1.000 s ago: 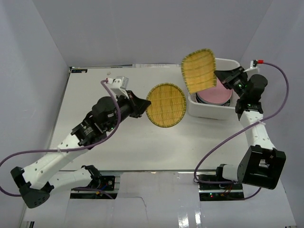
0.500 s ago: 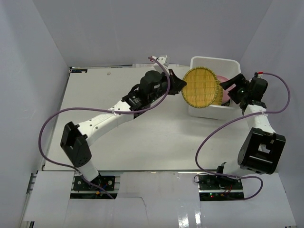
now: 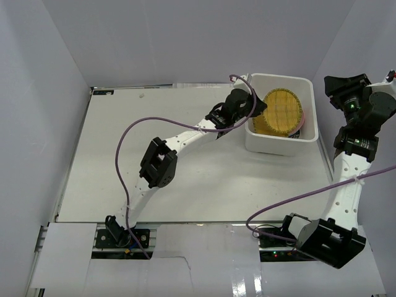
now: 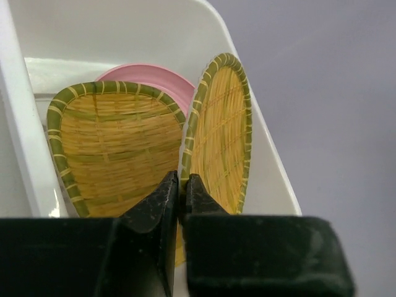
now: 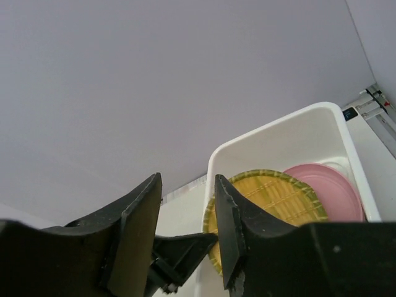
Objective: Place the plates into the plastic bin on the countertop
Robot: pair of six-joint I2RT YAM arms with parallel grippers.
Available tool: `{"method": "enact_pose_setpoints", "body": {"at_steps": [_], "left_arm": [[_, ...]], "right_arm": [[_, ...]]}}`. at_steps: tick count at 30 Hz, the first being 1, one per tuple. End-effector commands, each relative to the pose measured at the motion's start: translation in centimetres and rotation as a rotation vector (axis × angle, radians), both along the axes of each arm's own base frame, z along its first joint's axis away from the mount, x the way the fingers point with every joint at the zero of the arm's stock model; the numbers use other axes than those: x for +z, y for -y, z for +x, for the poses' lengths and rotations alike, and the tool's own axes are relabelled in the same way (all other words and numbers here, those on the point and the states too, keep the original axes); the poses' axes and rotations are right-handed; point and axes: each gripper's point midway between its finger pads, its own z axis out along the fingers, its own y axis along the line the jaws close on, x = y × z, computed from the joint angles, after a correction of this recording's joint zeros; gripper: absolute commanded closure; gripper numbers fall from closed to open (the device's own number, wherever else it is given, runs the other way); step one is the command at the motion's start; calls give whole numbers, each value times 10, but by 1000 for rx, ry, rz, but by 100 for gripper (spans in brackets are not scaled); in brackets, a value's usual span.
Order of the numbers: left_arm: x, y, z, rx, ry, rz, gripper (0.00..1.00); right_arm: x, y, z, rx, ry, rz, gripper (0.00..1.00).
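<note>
The white plastic bin (image 3: 275,143) stands at the back right of the countertop (image 3: 154,154). My left gripper (image 3: 257,110) reaches over the bin's left rim, shut on the edge of a yellow woven plate (image 4: 224,133) that it holds upright inside the bin (image 4: 124,25). A second yellow woven plate (image 4: 111,154) leans in the bin beside it, over a pink plate (image 4: 154,75). My right gripper (image 3: 334,83) is raised to the right of the bin, open and empty. The right wrist view (image 5: 185,185) shows the bin (image 5: 278,139), a yellow plate (image 5: 272,192) and the pink plate (image 5: 328,189).
Pale walls close in the countertop at the back and on both sides. The left arm (image 3: 185,136) stretches diagonally across the table towards the bin, with its purple cable looping above the surface. The right arm (image 3: 349,167) stands upright at the table's right edge.
My left arm has carried its yellow plate right, into the bin. My right gripper has let go of the other yellow plate, now in the bin, and has risen away to the right.
</note>
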Motion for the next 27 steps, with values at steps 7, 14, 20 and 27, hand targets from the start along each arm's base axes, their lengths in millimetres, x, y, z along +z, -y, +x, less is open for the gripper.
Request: {"method": "enact_pose_setpoints", "body": {"at_steps": [7,14,20,27], "left_arm": [[124,-26,8,37,202,-123,2],[241,-111,-67,20,474,-64,2],[180,-204,-137,31,446,146,2],[109,-355,-223,243,283,242,2]], "right_arm": [[2,-28,-18,133,-13,-109,32],[38,-102,-51,485,163,-190,10],[33,-177,-93,691,243,-277,10],[-62,-246,-155,961,230,-252,10]]}}
